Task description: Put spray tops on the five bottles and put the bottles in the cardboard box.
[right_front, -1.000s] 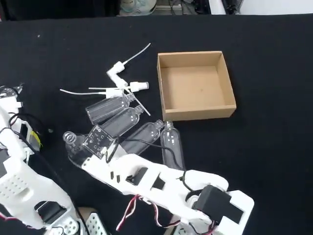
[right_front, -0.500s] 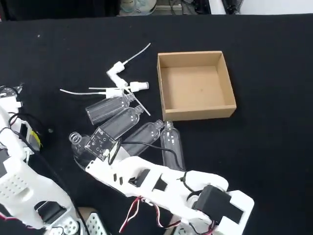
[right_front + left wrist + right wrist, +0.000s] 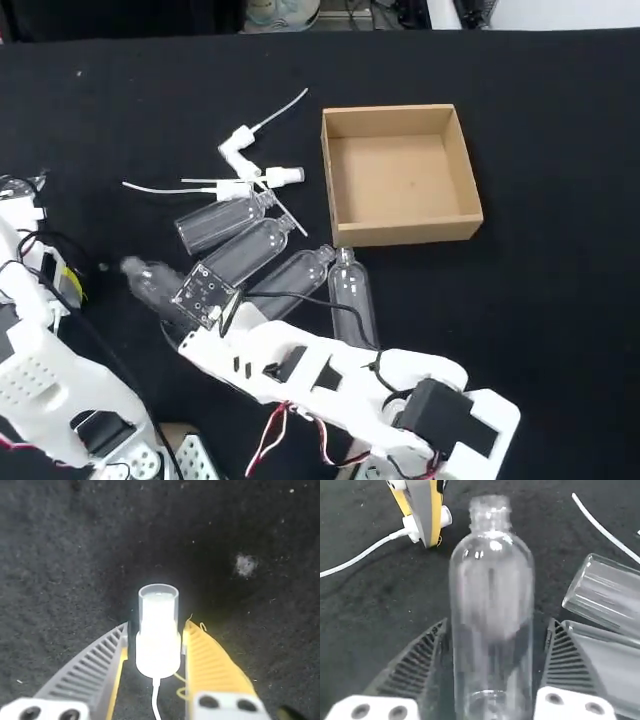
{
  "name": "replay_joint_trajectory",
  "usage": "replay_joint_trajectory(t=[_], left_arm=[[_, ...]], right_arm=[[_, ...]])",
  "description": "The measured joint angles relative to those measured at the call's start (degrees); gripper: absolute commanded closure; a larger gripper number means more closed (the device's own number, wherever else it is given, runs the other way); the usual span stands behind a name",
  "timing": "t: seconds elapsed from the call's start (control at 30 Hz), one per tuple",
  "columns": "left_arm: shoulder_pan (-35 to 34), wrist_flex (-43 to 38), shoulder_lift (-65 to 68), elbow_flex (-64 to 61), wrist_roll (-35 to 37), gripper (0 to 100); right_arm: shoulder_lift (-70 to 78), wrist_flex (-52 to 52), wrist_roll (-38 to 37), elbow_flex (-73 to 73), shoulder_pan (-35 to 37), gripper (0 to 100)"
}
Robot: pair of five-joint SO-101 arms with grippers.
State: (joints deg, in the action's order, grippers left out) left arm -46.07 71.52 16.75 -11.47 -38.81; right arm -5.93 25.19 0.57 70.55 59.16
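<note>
The cardboard box (image 3: 400,232) sat open-topped on the black table (image 3: 560,120). The right hand (image 3: 497,624) was well to the box's left & nearer the robot than the box, open around a clear bottle (image 3: 491,580). The bottle's body ran btw the two ribbed fingers, w/ its open neck pointing away from the box. The left hand (image 3: 157,627) was farther from the box again, just past that neck, grasping a white spray top (image 3: 158,605). The cap stood btw the grey & yellow fingers, w/ a thin tube trailing back from it.

Four more clear bottles lay on their sides in a fan off the box's near left corner, necks turned toward the box:
- nearest bottle (image 3: 352,300), neck just beside the box's front wall
- second bottle (image 3: 295,275)
- third bottle (image 3: 250,250)
- farthest bottle (image 3: 213,224)

Four loose tops lay left of the box, beyond the fan:
- first loose top (image 3: 238,145), bent, approx level w/ the box's middle, tube angled toward the box's far left corner
- second loose top (image 3: 283,177), closest to the box's left wall
- third loose top (image 3: 230,188), just beside the second, tube running straight away from the box
- fourth loose top, tube angled toward the box's near left corner
</note>
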Motion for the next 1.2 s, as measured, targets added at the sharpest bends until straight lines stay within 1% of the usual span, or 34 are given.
replay_joint_trajectory(t=[0.33,0.4,0.47,0.57,0.67,0.73,0.83,1.0,1.2], left_arm=[[0.0,0.0,0.0,0.0,0.0,83],[0.0,0.0,0.0,0.0,0.0,83],[0.0,0.0,0.0,0.0,0.0,83],[-0.3,1.4,0.0,0.0,1.8,83],[-1.6,2.0,0.0,0.0,2.9,83],[-2.6,2.4,0.0,0.0,2.9,83],[-4.0,2.6,0.0,0.0,1.3,83],[-6.0,2.7,0.0,0.0,-0.5,83],[-10.0,2.7,0.0,1.5,-4.0,83]], right_arm=[[-6.9,-0.4,0.0,2.8,0.0,76.2],[-7.9,-2.7,0.0,2.8,0.0,76.2],[-9.5,-8.3,0.0,1.4,0.0,76.2],[-10.5,-23.0,0.0,-6.8,0.0,75.8],[-9.8,-41.1,0.0,-19.9,0.0,75.8],[-7.0,-50.2,0.0,-28.8,0.0,75.8],[0.0,-54.1,0.0,-40.0,-0.1,75.8],[13.8,-55.6,0.0,-51.9,-0.1,76.0],[22.4,-62.7,0.0,-64.9,-0.1,76.1]])
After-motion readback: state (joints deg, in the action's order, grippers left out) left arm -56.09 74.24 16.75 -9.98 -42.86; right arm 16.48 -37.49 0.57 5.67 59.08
